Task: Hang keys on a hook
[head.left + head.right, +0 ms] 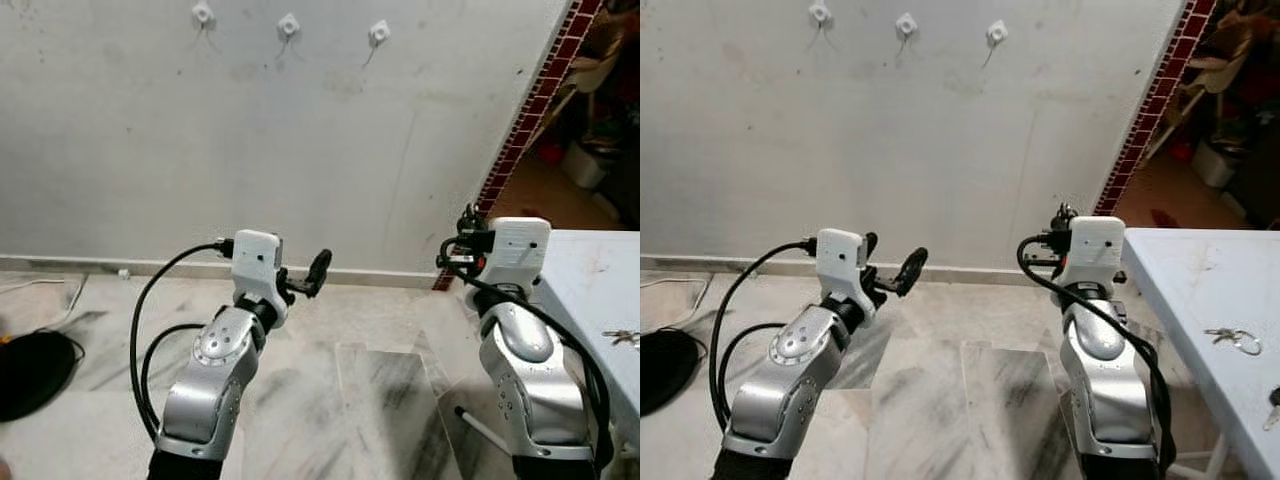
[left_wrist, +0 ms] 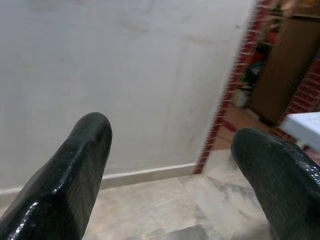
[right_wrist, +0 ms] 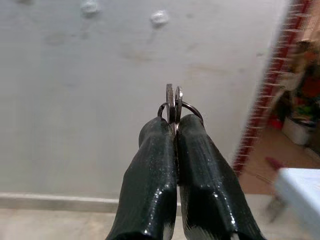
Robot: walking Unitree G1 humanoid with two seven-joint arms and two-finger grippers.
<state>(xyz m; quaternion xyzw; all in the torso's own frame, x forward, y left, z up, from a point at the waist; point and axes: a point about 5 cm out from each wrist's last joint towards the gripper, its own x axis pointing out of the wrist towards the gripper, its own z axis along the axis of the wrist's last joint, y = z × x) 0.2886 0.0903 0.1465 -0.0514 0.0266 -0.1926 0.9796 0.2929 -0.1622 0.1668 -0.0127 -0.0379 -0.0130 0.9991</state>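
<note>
Three white hooks are fixed high on the grey wall: the left hook (image 1: 203,14), the middle hook (image 1: 289,25) and the right hook (image 1: 379,32). My right gripper (image 3: 175,122) is shut on a bunch of keys (image 3: 173,102), whose ring and key heads stick out past the fingertips. It is raised in front of the wall, well below the hooks and to their right (image 1: 468,225). Two of the hooks (image 3: 160,18) appear up and to the left of the keys in the right wrist view. My left gripper (image 1: 300,272) is held up at similar height, open and holding nothing.
A white table (image 1: 600,280) stands at my right with another set of keys (image 1: 1235,340) on it. A red tiled wall edge (image 1: 530,110) borders a doorway to a cluttered room. A black object (image 1: 30,370) lies on the marble floor at left.
</note>
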